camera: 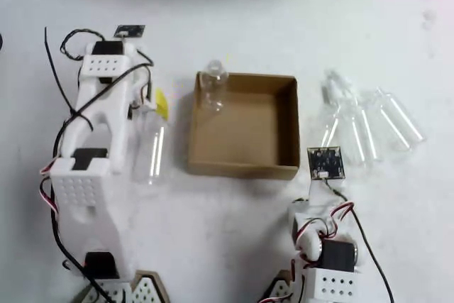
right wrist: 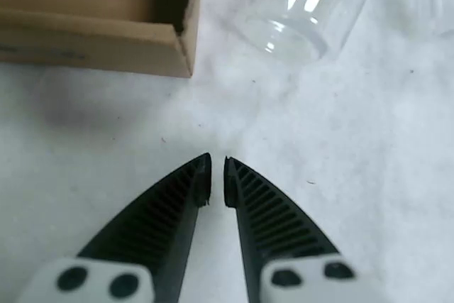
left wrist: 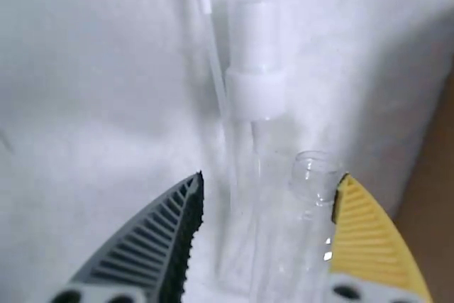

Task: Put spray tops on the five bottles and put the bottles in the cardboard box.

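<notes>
An uncapped clear bottle (camera: 151,148) lies on the table left of the cardboard box (camera: 241,169). My left gripper (left wrist: 271,177) is open around it, and the bottle's open neck (left wrist: 316,175) sits beside the yellow finger (left wrist: 362,232). A white spray top (left wrist: 254,83) with a thin dip tube lies just past the neck. Another clear bottle (camera: 213,84) without a top stands in the box's far left corner. Several clear bottles (camera: 365,127) lie right of the box. My right gripper (right wrist: 217,167) is shut on nothing, low over the table near the box's front right corner (right wrist: 186,47) and a lying bottle (right wrist: 301,12).
The left arm (camera: 96,140) stretches along the table's left side with black cables around it. The right arm's base (camera: 330,260) sits at the front right. The box's brown wall (left wrist: 436,175) rises close beside the yellow finger.
</notes>
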`<state>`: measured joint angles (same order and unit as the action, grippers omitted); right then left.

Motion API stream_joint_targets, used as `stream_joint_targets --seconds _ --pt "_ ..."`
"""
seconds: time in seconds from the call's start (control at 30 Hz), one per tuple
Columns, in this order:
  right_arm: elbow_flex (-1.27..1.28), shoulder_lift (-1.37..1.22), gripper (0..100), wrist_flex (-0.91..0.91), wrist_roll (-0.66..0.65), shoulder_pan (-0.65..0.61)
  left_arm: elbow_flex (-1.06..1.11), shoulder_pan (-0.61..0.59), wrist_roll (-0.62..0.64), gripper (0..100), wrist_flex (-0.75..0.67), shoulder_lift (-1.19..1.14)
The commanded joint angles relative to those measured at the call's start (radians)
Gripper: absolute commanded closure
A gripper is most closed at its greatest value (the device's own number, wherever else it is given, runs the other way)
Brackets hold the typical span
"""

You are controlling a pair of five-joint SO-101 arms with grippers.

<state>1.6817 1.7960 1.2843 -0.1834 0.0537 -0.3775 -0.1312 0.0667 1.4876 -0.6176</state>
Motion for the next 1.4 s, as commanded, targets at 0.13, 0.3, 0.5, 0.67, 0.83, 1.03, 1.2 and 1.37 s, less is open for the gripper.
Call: stream_joint_targets --seconds 0.13,0.3,0.5,0.67,0.83,1.03,1.2,1.37 --pt "0.009 0.004 98.2 -0.016 0.000 0.013 -0.046 0.102 -0.006 72 -0.006 0.015" --pt "0.009 0.004 98.2 -0.016 0.000 0.013 -0.017 0.107 -0.006 72 -0.034 0.015" --pt "0.009 0.004 98.2 -0.016 0.000 0.013 -0.015 0.102 -0.008 72 -0.032 0.007" --pt "0.009 0.004 98.2 -0.016 0.000 0.013 -0.026 0.116 -0.006 72 -0.046 -0.059" --pt "0.009 0.004 98.2 -0.016 0.000 0.013 -0.026 0.119 -0.005 73 -0.041 -0.053" --pt "0.009 0.004 98.2 -0.016 0.000 0.013 -0.026 0.119 -0.005 73 -0.041 -0.021" --pt "0.009 0.004 98.2 -0.016 0.000 0.013 -0.021 0.119 -0.005 86 -0.041 -0.027" --pt "0.009 0.004 98.2 -0.016 0.000 0.013 -0.025 0.120 -0.005 94 -0.040 -0.022"
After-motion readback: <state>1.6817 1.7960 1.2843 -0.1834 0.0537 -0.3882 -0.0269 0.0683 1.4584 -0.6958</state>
